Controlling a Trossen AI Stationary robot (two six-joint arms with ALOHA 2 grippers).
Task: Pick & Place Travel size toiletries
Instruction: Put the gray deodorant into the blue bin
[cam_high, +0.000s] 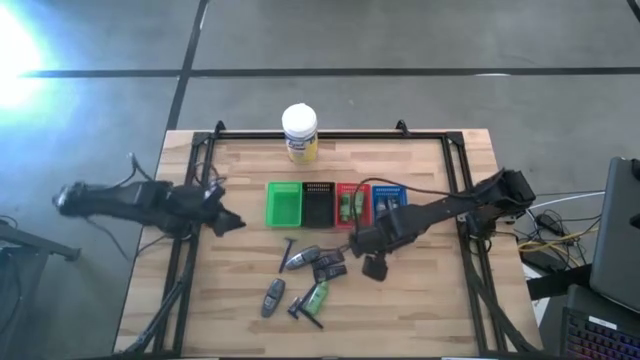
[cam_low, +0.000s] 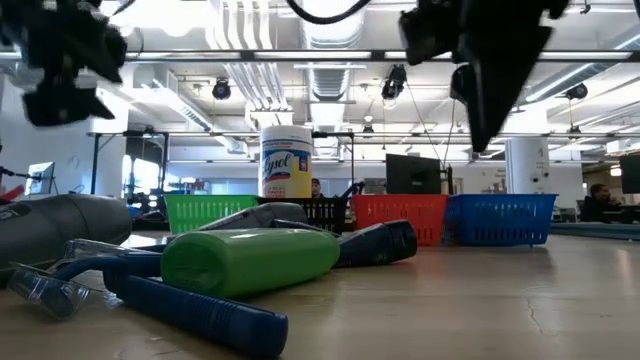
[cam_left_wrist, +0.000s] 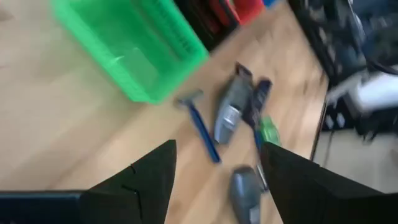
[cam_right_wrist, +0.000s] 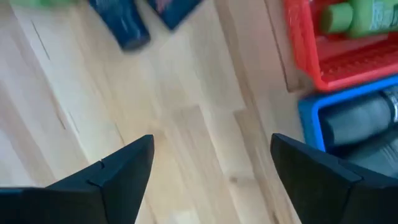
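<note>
The loose toiletries lie in a cluster on the table's near middle: grey tubes (cam_high: 303, 258) (cam_high: 272, 297), a green bottle (cam_high: 318, 296), dark packets (cam_high: 330, 266) and razors (cam_high: 288, 252) (cam_high: 305, 312). More green bottles (cam_right_wrist: 348, 18) lie in the red basket (cam_high: 350, 203). Grey tubes (cam_right_wrist: 367, 118) lie in the blue basket (cam_high: 388, 198). My right gripper (cam_high: 372, 266) (cam_right_wrist: 211, 155) hangs open over bare wood just right of the cluster. My left gripper (cam_high: 228, 222) (cam_left_wrist: 214, 162) is open, left of the green basket (cam_high: 284, 203), and faces the cluster.
A black basket (cam_high: 318, 205) stands between the green and the red one. A yellow jar with a white lid (cam_high: 300, 133) stands at the far edge. A dark frame (cam_high: 455, 160) runs around the tabletop. Bare wood lies near and right of the cluster.
</note>
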